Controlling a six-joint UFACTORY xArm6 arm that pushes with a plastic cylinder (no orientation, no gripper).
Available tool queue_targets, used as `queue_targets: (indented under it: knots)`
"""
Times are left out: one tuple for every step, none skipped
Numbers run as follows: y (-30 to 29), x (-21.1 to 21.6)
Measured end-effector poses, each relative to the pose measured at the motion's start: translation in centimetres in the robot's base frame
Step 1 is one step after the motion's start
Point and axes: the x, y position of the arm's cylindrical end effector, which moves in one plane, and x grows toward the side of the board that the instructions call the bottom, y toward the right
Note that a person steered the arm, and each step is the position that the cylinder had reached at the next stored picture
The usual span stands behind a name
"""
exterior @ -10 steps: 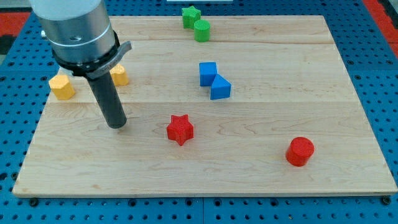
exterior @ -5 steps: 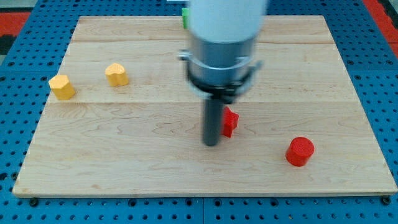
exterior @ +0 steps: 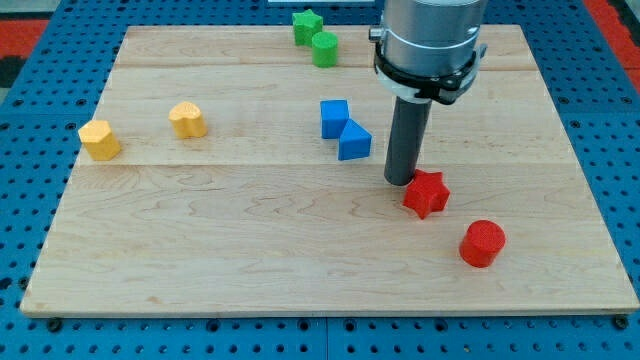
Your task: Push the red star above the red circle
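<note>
Red star (exterior: 426, 193) lying flat on surface, up-left of red circle (exterior: 483, 243), near, not touching.

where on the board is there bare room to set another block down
Bare wood spans the view's bottom left, below the two yellow blocks, and the top right corner. Crowded: my tip beside the red star, near the red circle and blue blocks.

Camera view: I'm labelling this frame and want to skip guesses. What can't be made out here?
- My tip and the red star: touching or a hair apart, too fine to tell.
- Green star: its lower right is hidden by the green cylinder.
- Two blue blocks: they overlap, so the exact shapes are unclear.
- The arm: cut off by the view's top edge.
</note>
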Motion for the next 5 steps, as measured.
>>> queue_targets:
  knots:
    - [0.7,5.0]
    - [2.8,5.7]
    - [5.2,5.7]
    - [0.4,2.9]
    - [-9.0,-3.7]
